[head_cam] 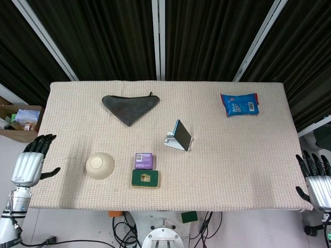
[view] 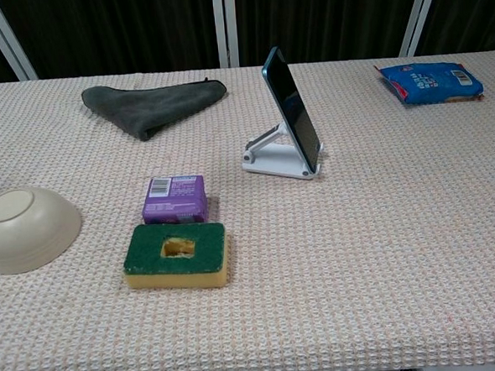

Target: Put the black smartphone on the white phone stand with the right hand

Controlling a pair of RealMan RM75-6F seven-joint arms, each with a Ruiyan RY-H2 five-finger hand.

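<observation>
The black smartphone [head_cam: 182,134] [view: 292,110] leans tilted on the white phone stand [head_cam: 172,141] [view: 273,156] near the middle of the table. My right hand [head_cam: 316,181] hangs past the table's right front corner, fingers spread, holding nothing. Off the table's left edge, my left hand [head_cam: 29,164] is also empty with its fingers apart. Neither hand shows in the chest view.
A grey cloth [head_cam: 129,106] lies at the back left and a blue packet [head_cam: 239,104] at the back right. An upturned cream bowl [head_cam: 100,165], a purple box [head_cam: 144,160] and a green-topped sponge [head_cam: 145,179] sit toward the front left of the woven table [head_cam: 248,155].
</observation>
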